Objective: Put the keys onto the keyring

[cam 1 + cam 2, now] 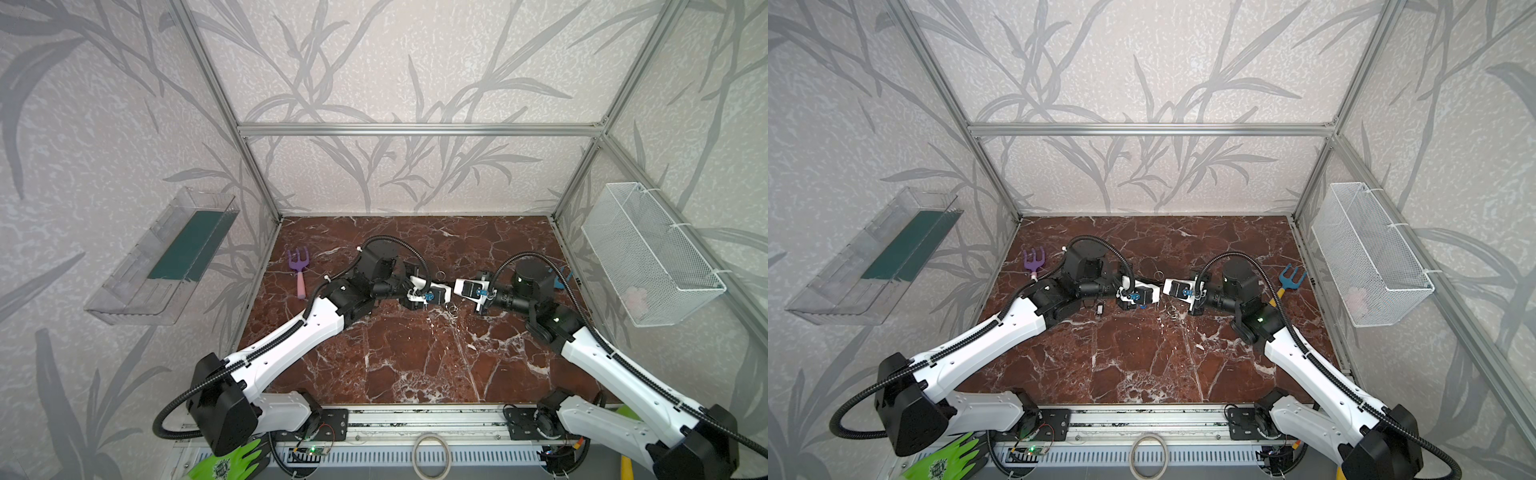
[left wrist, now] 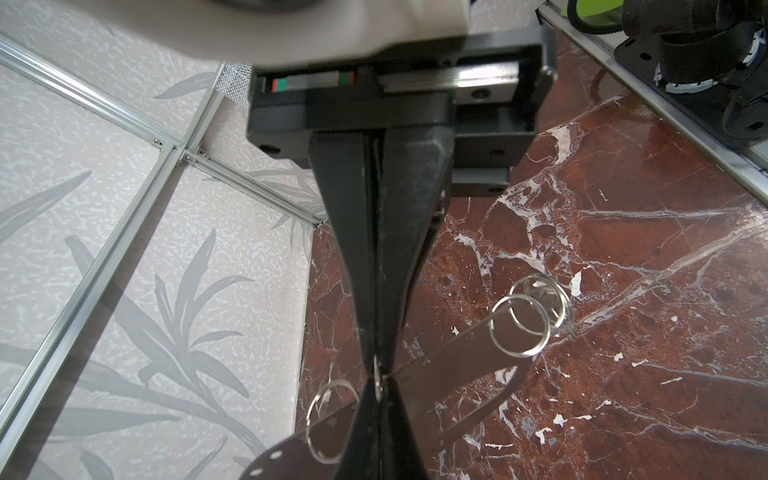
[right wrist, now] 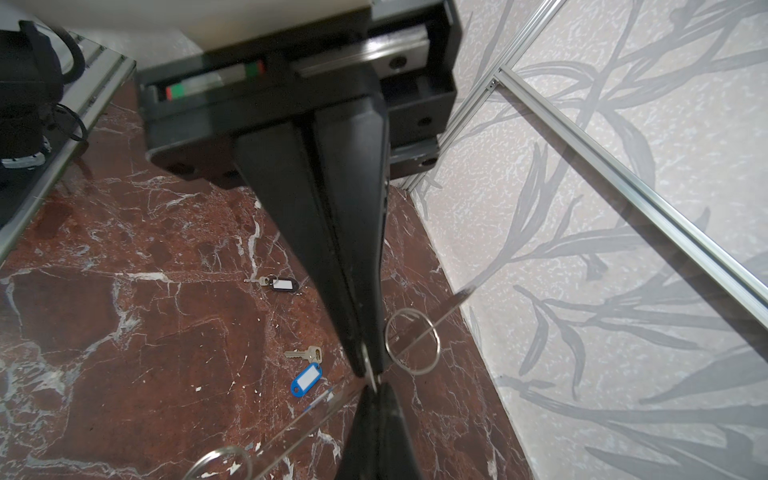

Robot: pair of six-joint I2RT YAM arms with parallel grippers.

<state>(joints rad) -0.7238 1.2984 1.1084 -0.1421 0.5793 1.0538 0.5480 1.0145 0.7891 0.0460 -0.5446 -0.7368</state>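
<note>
My two grippers meet tip to tip above the middle of the marble table: left gripper (image 1: 450, 289) (image 2: 376, 365), right gripper (image 1: 456, 287) (image 3: 368, 368). Both are shut on the keyring (image 2: 457, 365), a thin mirror-like plate with an oval cut-out, held off the table between them. Wire rings hang at its ends (image 2: 521, 326) (image 3: 411, 341). The keys lie loose on the table below. In the right wrist view I see a key (image 3: 302, 354) with a blue tag (image 3: 306, 378) and another key with a black-and-white tag (image 3: 283, 285).
A purple hand fork (image 1: 300, 270) lies at the far left and a blue fork (image 1: 1289, 277) at the far right. A white wire basket (image 1: 648, 253) hangs on the right wall, a clear tray (image 1: 166, 257) on the left. A pale tape ring (image 1: 431, 455) sits on the front rail.
</note>
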